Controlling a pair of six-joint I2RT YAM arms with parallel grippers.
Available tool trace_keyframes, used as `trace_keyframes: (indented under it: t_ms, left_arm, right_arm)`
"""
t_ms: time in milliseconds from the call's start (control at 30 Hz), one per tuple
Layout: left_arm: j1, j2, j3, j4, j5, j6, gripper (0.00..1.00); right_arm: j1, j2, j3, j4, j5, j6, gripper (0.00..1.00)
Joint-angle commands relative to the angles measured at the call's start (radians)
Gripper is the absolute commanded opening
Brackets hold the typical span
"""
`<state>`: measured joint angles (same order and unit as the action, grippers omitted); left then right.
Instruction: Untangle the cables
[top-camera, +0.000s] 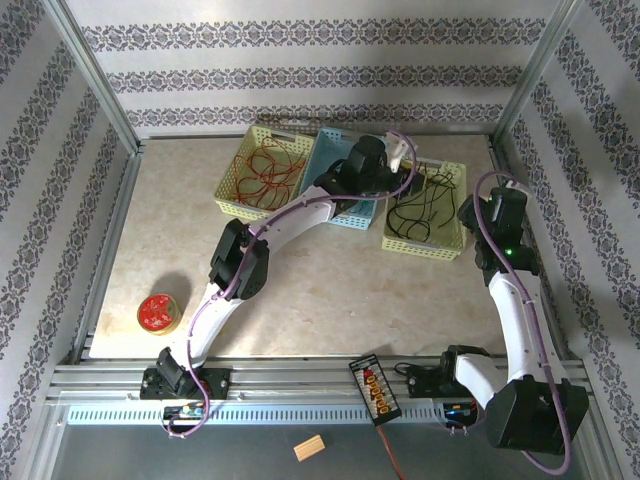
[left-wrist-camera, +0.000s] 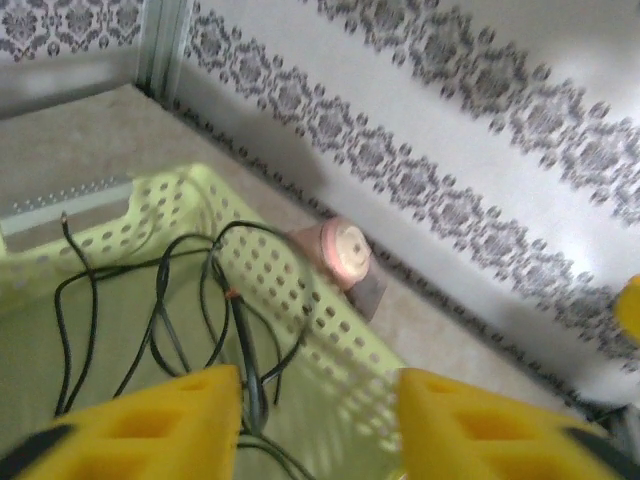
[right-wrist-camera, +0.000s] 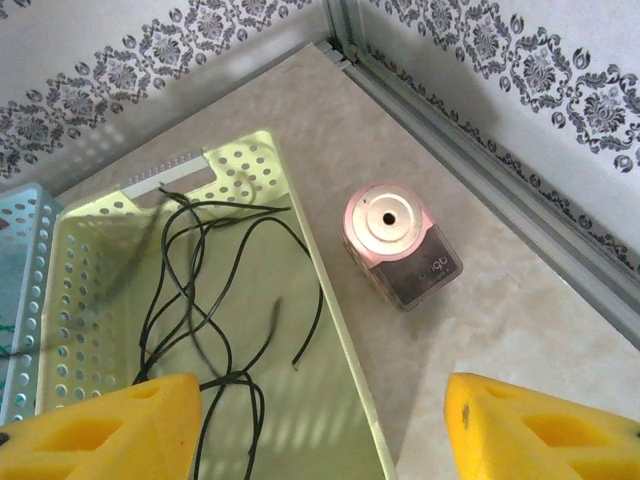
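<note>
Black cables (right-wrist-camera: 200, 290) lie in loose loops inside the light green basket (top-camera: 425, 238) at the back right. Red cables (top-camera: 265, 168) are coiled in the yellow basket (top-camera: 228, 190) at the back left. My left gripper (left-wrist-camera: 320, 430) hangs open above the green basket's far part (left-wrist-camera: 180, 200), and a black cable (left-wrist-camera: 245, 340) passes just by its left finger (left-wrist-camera: 170, 420). From above, the left gripper (top-camera: 403, 158) is over that basket's back edge. My right gripper (right-wrist-camera: 320, 430) is open wide over the basket's right rim (right-wrist-camera: 330, 340) with nothing between its fingers.
A blue basket (top-camera: 335, 150) stands between the two others, largely covered by the left arm. A pink pencil sharpener (right-wrist-camera: 400, 245) sits on the table right of the green basket. A red round tin (top-camera: 158, 312) lies front left. Patterned walls close the back and sides.
</note>
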<state>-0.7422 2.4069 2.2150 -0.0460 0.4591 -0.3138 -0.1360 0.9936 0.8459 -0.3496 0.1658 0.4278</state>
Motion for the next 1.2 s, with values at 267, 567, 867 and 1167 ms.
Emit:
trace_keyframes:
  t_ms: [267, 567, 867, 1167]
  left_arm:
    - [-0.027, -0.44, -0.536, 0.196, -0.42, 0.071, 0.99]
    - [0.2, -0.878, -1.193, 0.17, -1.025, -0.025, 0.99]
    - [0.36, -1.077, -1.558, 0.429, -1.272, 0.298, 0.99]
    - [0.444, -0.882, -1.567, 0.506, -1.226, 0.31, 0.99]
  right_arm:
    - [-0.011, -0.003, -0.049, 0.009, -0.026, 0.009, 0.68]
    - [0.143, -0.046, -0.358, 0.605, 0.153, -0.248, 0.99]
    - [0.222, 0.342, -0.46, 1.061, 0.12, -0.394, 0.98]
    - [0.123, 0.551, -0.491, 1.374, -0.205, -0.382, 0.98]
